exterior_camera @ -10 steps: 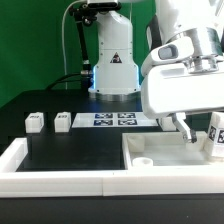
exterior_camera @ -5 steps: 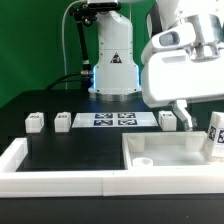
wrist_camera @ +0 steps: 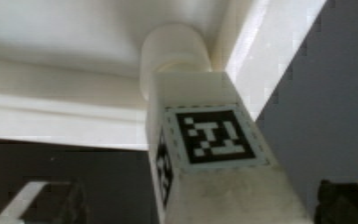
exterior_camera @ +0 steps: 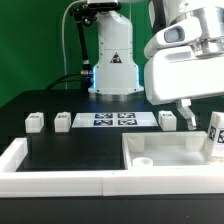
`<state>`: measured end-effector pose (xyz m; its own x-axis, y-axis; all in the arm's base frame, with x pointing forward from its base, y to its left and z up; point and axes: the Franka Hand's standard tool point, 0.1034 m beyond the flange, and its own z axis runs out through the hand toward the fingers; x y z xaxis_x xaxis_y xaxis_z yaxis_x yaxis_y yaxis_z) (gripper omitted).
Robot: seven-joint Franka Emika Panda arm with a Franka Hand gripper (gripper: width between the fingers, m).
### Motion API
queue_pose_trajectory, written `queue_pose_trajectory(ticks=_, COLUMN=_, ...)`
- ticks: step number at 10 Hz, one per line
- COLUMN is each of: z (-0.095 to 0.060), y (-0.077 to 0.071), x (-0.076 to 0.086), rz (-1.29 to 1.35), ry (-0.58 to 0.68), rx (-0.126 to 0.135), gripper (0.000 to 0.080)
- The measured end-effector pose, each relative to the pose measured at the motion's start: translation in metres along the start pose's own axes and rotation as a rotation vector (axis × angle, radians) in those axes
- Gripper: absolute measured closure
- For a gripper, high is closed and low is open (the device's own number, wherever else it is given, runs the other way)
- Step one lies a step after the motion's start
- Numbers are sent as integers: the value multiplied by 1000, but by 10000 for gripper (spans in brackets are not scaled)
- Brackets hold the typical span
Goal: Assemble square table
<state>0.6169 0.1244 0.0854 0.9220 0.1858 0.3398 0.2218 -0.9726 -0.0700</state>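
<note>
Gripper [exterior_camera: 186,116]: has lifted up and off the slab since the earlier frame, uncovering a leg block behind it. Its jaws stand wide apart with the upright leg between them.
Slab [exterior_camera: 170,150]: the square tabletop lies flat just beside the white rim [exterior_camera: 50,172]. One corner hole [exterior_camera: 143,158] faces up, unfilled.
Upright leg [exterior_camera: 215,135]: stands at the slab's side on the exterior view's right, tag toward the camera. The wrist view shows it close up [wrist_camera: 208,130] against the slab's edge. Whether it is fully seated cannot be told.
Near leg block [exterior_camera: 167,119]: just behind the slab.
Middle leg block [exterior_camera: 63,120]: well apart from the slab, toward the exterior view's left.
Far leg block [exterior_camera: 35,121]: farther from the slab on that side.
Marker board [exterior_camera: 113,119]: behind the slab, between the near and middle blocks.
Risk 1: the upright leg may sit loose, so a finger brushing it in passing could tip it.
Risk 2: the blocks are small, so an off-centre pinch could twist one and it would meet its hole skewed.
</note>
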Motion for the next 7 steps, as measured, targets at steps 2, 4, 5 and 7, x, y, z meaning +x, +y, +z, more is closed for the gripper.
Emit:
queue_pose_trajectory(ticks=2, z=-2, y=4, x=7, rz=10, ry=-126, rx=23, gripper=150)
queue_pose_trajectory(ticks=4, z=-3, y=-4, x=3, rz=38, ry=-278, rx=56, gripper=150)
queue_pose_trajectory(ticks=5, z=-1, y=-5, x=2, rz=33, ry=-307, rx=61, gripper=150)
queue_pose_trajectory(ticks=7, z=2, y=-6, x=-2, rz=32, ry=-317, rx=63, gripper=150)
